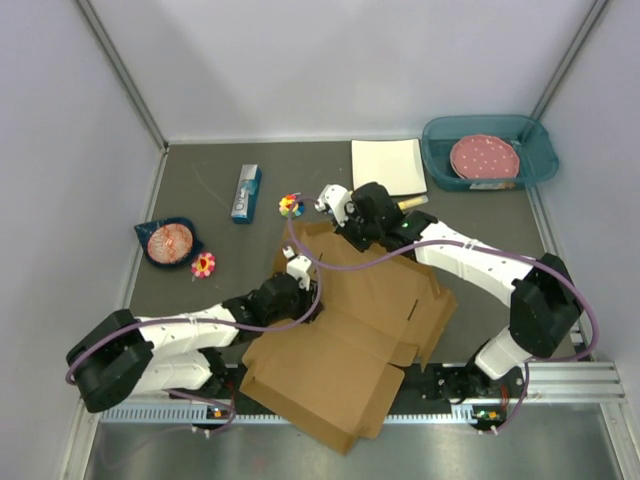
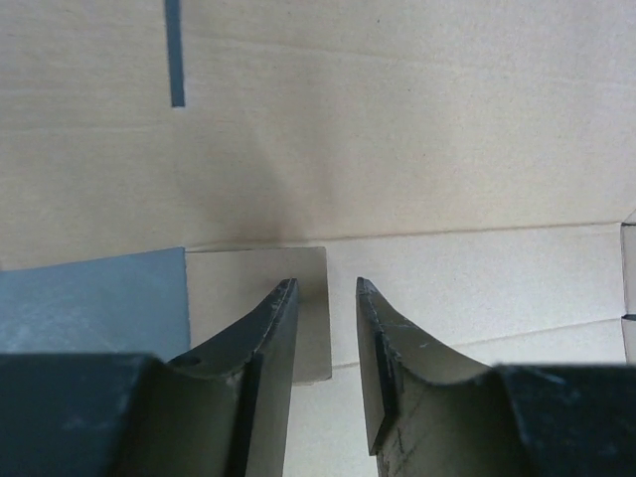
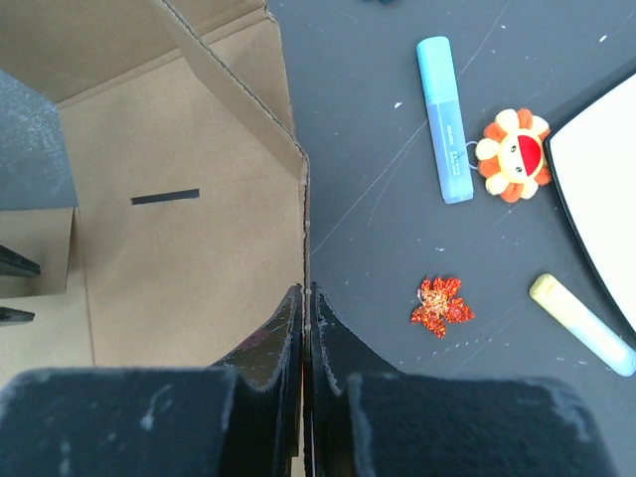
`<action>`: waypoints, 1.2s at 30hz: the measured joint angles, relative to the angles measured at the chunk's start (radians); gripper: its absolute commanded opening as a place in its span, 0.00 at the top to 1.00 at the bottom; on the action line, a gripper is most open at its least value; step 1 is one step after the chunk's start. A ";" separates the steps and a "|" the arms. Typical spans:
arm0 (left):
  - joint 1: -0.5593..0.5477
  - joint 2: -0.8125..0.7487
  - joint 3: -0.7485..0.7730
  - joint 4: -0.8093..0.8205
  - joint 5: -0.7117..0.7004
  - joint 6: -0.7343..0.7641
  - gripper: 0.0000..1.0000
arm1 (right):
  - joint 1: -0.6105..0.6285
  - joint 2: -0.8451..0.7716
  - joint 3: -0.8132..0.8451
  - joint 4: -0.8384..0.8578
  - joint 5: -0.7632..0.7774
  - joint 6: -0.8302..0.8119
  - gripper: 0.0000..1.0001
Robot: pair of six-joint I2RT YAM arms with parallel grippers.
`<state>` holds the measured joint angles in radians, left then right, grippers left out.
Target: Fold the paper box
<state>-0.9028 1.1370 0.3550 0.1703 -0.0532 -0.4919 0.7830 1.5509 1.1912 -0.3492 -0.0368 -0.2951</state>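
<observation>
Wall-raising step. Right fingers [image 3: 274, 336] clamped on paper box [image 1: 330, 360] wall edge, holding it upright. Left fingers [image 2: 266, 343] narrowly parted, empty, above tab [image 2: 238, 288]. Next, probably: grip tab, fold inward.

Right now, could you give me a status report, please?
Right gripper shut on paper box wall. Left gripper open above a flap. Red leaf beside that wall, apart.

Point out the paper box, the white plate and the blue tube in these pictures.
paper box [image 1: 330, 365]: top view, on its flat panel nearest the arms.
white plate [image 1: 388, 165]: top view, on its middle.
blue tube [image 3: 444, 119]: right wrist view, on the middle of its body.
</observation>
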 measured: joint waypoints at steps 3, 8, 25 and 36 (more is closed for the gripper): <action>-0.019 0.035 -0.004 0.028 -0.014 -0.006 0.58 | 0.005 0.000 0.000 0.000 0.010 0.000 1.00; -0.023 0.018 -0.003 0.021 -0.024 -0.011 0.47 | 0.007 -0.012 -0.013 0.002 0.016 0.001 1.00; 0.016 -0.380 0.163 -0.118 -0.264 0.039 0.49 | 0.010 -0.028 -0.020 -0.010 0.022 0.003 1.00; 0.303 -0.061 0.362 -0.053 -0.127 -0.007 0.68 | 0.044 -0.068 -0.043 0.005 0.037 -0.002 1.00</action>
<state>-0.5999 1.0763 0.7174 0.1173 -0.1799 -0.4992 0.8272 1.4834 1.1484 -0.3447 0.0002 -0.2966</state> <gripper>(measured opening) 0.376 0.009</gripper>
